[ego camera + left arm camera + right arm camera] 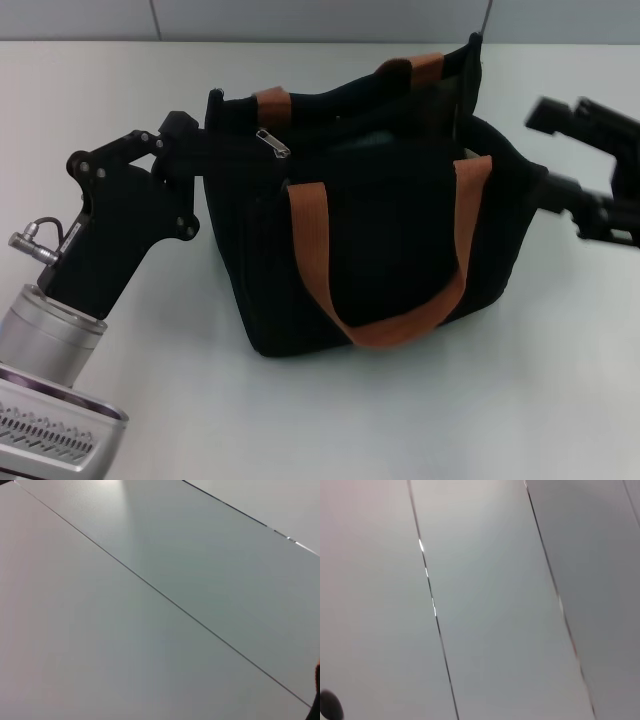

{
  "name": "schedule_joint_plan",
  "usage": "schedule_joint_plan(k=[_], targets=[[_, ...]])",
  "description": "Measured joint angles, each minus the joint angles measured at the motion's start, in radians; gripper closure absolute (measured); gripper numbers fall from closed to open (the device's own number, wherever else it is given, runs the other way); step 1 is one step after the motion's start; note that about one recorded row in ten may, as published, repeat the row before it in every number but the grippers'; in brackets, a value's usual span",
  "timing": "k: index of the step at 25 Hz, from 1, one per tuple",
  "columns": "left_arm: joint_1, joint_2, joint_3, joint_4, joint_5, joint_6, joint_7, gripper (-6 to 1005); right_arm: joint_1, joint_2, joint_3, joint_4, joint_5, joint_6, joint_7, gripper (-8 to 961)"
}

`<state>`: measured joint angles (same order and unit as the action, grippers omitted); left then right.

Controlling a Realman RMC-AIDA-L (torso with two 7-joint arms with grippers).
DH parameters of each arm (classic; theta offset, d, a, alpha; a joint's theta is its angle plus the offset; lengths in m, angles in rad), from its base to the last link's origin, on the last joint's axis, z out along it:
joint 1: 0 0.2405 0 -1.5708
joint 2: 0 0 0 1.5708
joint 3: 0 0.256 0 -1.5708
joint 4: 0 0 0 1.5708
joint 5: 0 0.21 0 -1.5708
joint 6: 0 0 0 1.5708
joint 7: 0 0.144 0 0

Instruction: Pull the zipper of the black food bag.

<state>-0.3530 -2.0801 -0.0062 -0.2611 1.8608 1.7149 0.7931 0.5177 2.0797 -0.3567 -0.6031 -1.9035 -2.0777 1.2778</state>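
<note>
White worktop [330,410] meeting, along its far edge, a pale grey panelled wall [300,18] with thin vertical seams.

1 boxy black fabric food bag [390,250], w/ 2 orange-brown webbing strap handles [318,262] and 1 small silver metal zipper pull tab [272,142] on the bag's top; 2 black robot grippers, 1 either side of bag.

bare table [420,420] before bag [380,250], grippers flanking sides

Right hand [545,195] blurred, fingertips at bag's right side
</note>
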Motion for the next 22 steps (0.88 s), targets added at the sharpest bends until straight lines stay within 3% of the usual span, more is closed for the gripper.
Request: schedule_joint_plan(k=[2, 3, 4, 6, 8, 9, 10, 14, 16, 19, 22], targets=[[-0.001, 0.0, 0.001, -0.001, 0.0, 0.001, 0.0, 943, 0.047, 0.0, -0.072, -0.142, -0.003, 0.053, 0.18, 157], [-0.001, 0.0, 0.001, -0.001, 0.0, 0.001, 0.0, 967, 0.047, 0.0, -0.072, -0.142, -0.003, 0.053, 0.18, 158], [-0.002, 0.0, 0.004, -0.002, 0.0, 0.004, 0.001, 991, 0.076, -0.001, -0.143, -0.239, -0.003, 0.098, 0.304, 158], [-0.002, 0.0, 0.006, -0.004, 0.0, 0.005, 0.001, 991, 0.089, -0.001, -0.178, -0.278, -0.004, 0.118, 0.362, 159], [-0.002, 0.0, 0.007, -0.008, 0.0, 0.009, 0.001, 991, 0.113, -0.001, -0.271, -0.374, -0.005, 0.167, 0.476, 160], [-0.002, 0.0, 0.008, -0.012, 0.0, 0.013, 0.001, 991, 0.128, -0.001, -0.365, -0.459, -0.006, 0.214, 0.564, 160], [-0.002, 0.0, 0.009, -0.012, 0.001, 0.015, 0.001, 991, 0.128, -0.001, -0.365, -0.459, -0.006, 0.214, 0.564, 161], [-0.003, 0.0, 0.009, -0.014, 0.008, 0.021, 0.001, 991, 0.186, -0.005, -0.545, -0.601, -0.023, 0.325, 0.803, 163], [-0.004, 0.0, 0.009, -0.017, 0.009, 0.022, 0.001, 991, 0.208, -0.007, -0.562, -0.604, -0.036, 0.338, 0.851, 164], [-0.009, 0.0, 0.009, -0.023, 0.009, 0.023, 0.002, 991, 0.311, -0.011, -0.601, -0.573, -0.132, 0.381, 0.998, 165], [-0.011, 0.0, 0.009, -0.023, 0.01, 0.022, 0.002, 991, 0.352, -0.006, -0.608, -0.547, -0.174, 0.408, 1.03, 280]])
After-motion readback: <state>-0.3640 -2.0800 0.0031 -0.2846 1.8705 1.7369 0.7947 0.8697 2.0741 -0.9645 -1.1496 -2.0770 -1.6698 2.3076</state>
